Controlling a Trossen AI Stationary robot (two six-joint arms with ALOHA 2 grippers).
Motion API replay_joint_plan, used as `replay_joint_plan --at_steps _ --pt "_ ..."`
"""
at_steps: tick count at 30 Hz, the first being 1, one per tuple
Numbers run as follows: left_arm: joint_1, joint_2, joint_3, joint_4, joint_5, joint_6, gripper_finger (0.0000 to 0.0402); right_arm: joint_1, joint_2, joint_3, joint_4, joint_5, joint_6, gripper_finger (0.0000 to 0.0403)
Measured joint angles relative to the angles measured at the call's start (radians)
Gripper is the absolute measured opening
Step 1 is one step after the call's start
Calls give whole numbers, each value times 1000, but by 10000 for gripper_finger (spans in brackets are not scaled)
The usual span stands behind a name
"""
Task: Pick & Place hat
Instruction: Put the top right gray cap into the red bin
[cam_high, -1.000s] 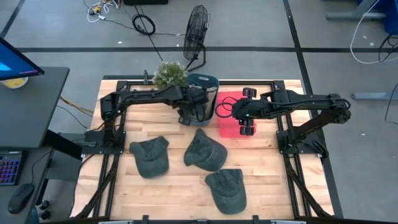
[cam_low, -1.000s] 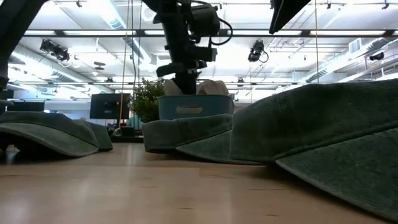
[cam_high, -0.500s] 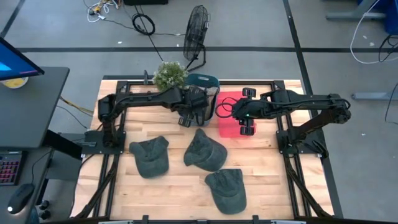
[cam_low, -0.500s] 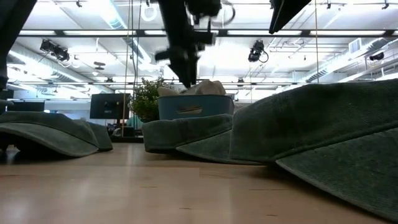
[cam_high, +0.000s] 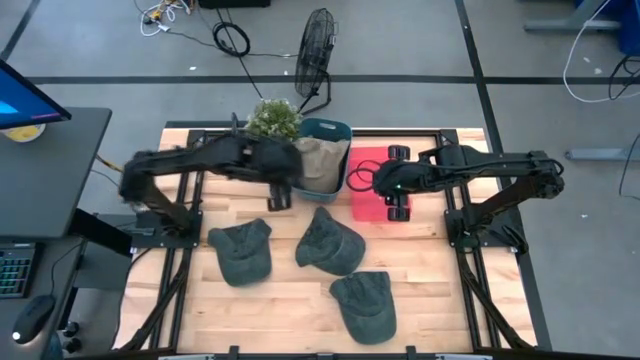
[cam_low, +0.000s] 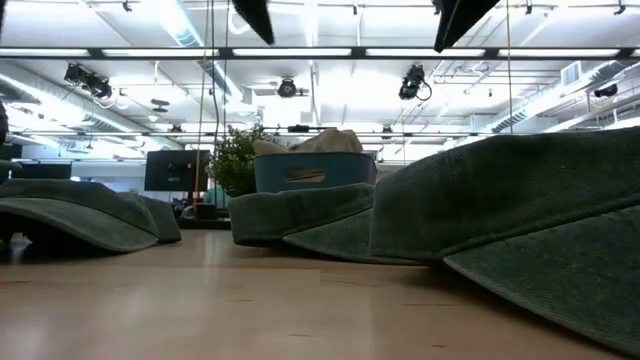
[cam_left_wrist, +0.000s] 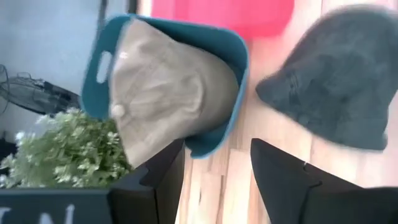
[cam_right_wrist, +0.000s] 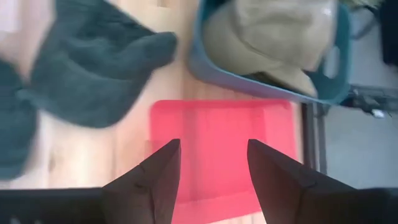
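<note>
A tan hat (cam_high: 318, 163) lies in the teal bin (cam_high: 338, 131) at the table's far side, and one edge (cam_left_wrist: 140, 146) droops over the bin's rim. Three dark green hats (cam_high: 241, 251) (cam_high: 330, 241) (cam_high: 365, 305) lie flat on the wooden table. My left gripper (cam_high: 276, 198) hovers open just left of the bin and nearer the front. Its fingers (cam_left_wrist: 165, 183) show empty in the left wrist view. My right gripper (cam_high: 398, 207) hangs open over the red bin (cam_high: 372, 196), with nothing between its fingers (cam_right_wrist: 149, 180).
A potted plant (cam_high: 272, 118) stands at the far edge beside the teal bin. Black frame rails run along both table sides (cam_high: 165, 240) (cam_high: 470, 240). In the low view, the dark hats (cam_low: 300, 215) fill the foreground in front of the teal bin (cam_low: 315, 172).
My left gripper has let go of the tan hat, risen out of the teal bin and swung slightly toward the table's left edge. The tan hat stays in the bin, now uncovered.
</note>
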Motion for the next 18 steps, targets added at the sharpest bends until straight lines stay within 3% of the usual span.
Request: replay_joint_plan --at_steps 5,8,11,18 --pt "-10 -200 -253 187 6 -87 181 38 0 -25 64 -110 -76 190" --pt "-26 -295 -429 352 7 -105 181 61 0 -99 188 -252 -157 190" --pt "-40 -346 -583 486 7 -106 181 80 0 -228 372 -376 -252 190" --pt "-39 -376 -788 631 7 -112 181 92 30 -534 903 -450 -447 190"
